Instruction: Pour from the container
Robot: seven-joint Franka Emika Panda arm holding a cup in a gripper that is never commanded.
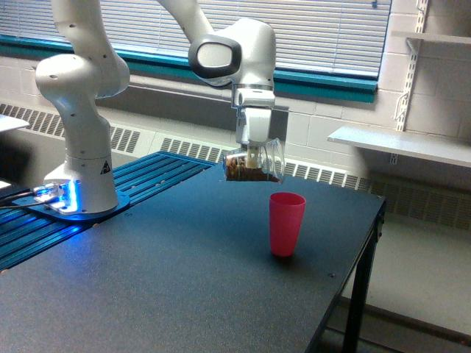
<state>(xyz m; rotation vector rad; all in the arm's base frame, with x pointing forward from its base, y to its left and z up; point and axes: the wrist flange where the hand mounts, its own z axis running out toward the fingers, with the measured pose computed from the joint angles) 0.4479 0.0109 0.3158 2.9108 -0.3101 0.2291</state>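
- Above the black table (169, 279): gripper (252, 156), fingers clamped on the clear cup (255, 165) of brown bits.
- Cup tipped nearly flat, long axis sideways, mouth toward the exterior view's right, up and just left of the pink cup (286, 223).
- Room: window blinds (324, 29), wall shelf (401, 145).
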